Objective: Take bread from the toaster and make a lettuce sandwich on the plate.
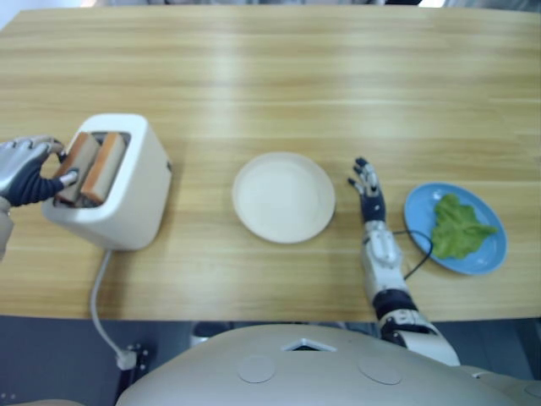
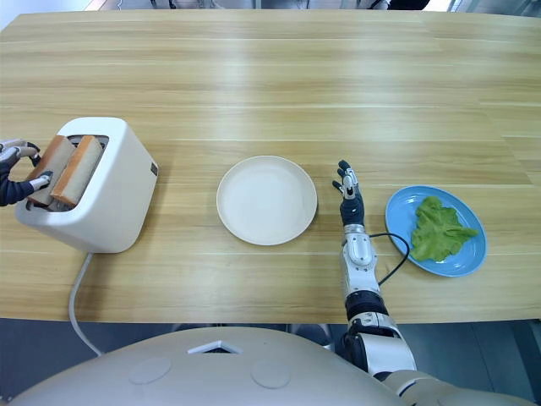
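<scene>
Left hand (image 1: 25,169): at the worktop's left edge, beside the toaster, fingers curled and clamped on the outer bread slice (image 1: 78,159), thumb against its face and the other fingers over its top edge. Outer bread slice: browned, standing partly out of its slot, tilted slightly towards the hand. Second bread slice (image 1: 104,166): same colour, upright in the neighbouring slot, just beside the first and untouched. Toaster (image 1: 131,199): white, rounded, two slots; a small dark mark on its side is too small to read. Power cord (image 1: 96,300): pale, running from the toaster's base over the worktop's near edge. Right hand (image 2: 347,188): held just above the worktop, fingers straight and spread, holding nothing, placed between the two plates. Cream plate (image 1: 283,197): round, bare, near the centre of the worktop, just left of the right hand. Blue plate (image 1: 493,252): round, just right of the right hand. Lettuce leaf (image 1: 456,227): one green, crinkled leaf lying on the blue plate. Worktop (image 1: 296,85): light wood grain in long planks.
</scene>
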